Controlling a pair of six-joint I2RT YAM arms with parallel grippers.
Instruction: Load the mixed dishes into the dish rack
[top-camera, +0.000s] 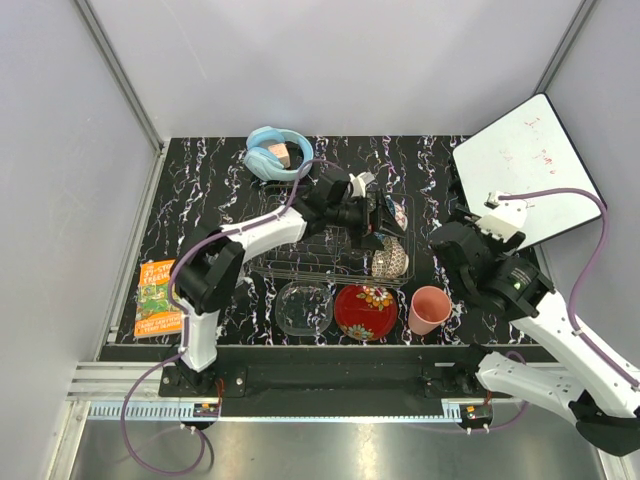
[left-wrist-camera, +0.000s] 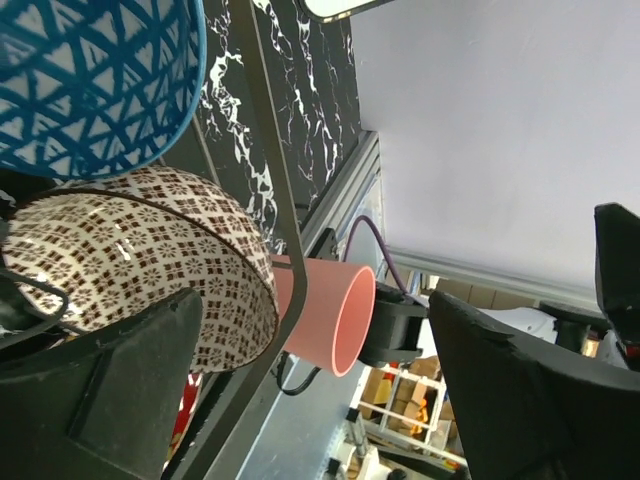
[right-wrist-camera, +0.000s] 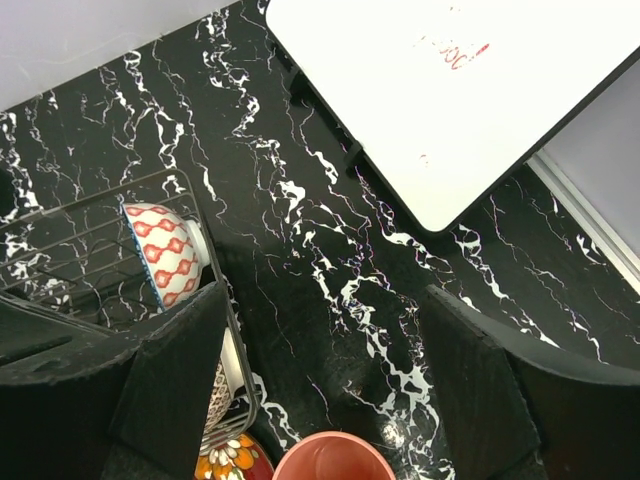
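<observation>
Left gripper (top-camera: 383, 220) is hanging over the right end of the thin silver wire dish rack (top-camera: 300, 250), jaws spread wide and holding nothing. Right below it, the blue patterned bowl (left-wrist-camera: 90, 80) and the beige lattice-patterned bowl (left-wrist-camera: 130, 250) are sitting side by side inside the rack. In front of the rack, the clear glass bowl (top-camera: 303, 307), the red floral plate (top-camera: 365, 312) and the pink plastic cup (top-camera: 428, 308) are waiting in a row on the table. Right gripper (right-wrist-camera: 320, 310) is hovering just beyond the cup, fingers wide apart, empty. The cup is looking like the next pick: centre over its rim, pinch one wall, lift straight, and stay off the rack wire and the left arm.
</observation>
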